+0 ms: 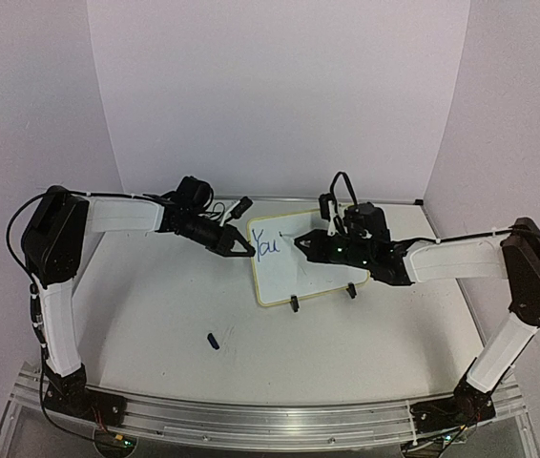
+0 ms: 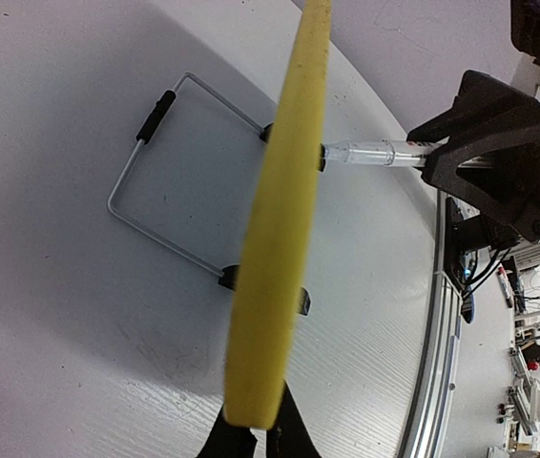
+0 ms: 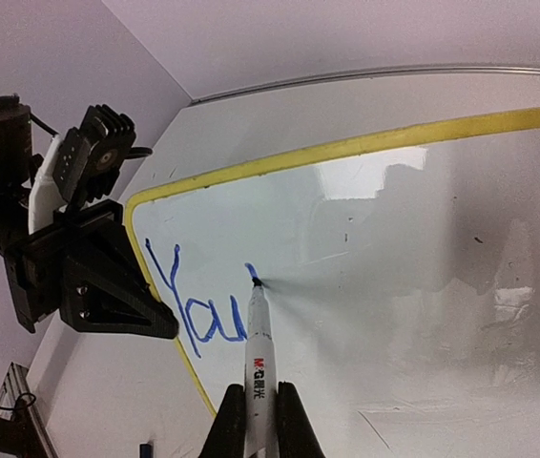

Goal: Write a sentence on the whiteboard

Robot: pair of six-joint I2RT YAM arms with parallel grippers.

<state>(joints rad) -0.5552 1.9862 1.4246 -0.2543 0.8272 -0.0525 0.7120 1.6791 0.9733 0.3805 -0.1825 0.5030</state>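
The whiteboard (image 1: 289,279) stands tilted on the table, and its yellow rim (image 2: 280,210) shows edge-on in the left wrist view. My left gripper (image 1: 247,249) (image 2: 260,426) is shut on the board's left edge. My right gripper (image 1: 301,243) (image 3: 260,393) is shut on a white marker (image 3: 258,348), whose tip touches the board. The sentence (image 3: 194,305) (image 1: 268,243) reads "You" in blue, with a short fresh stroke at the marker tip. The left gripper's black fingers (image 3: 98,291) also show beside the lettering.
A small blue marker cap (image 1: 213,341) lies on the table in front of the board. Two black clip feet (image 1: 294,304) and a wire stand (image 2: 146,191) hold the board up. An aluminium rail (image 1: 270,420) runs along the near edge, and white walls close in the sides and back.
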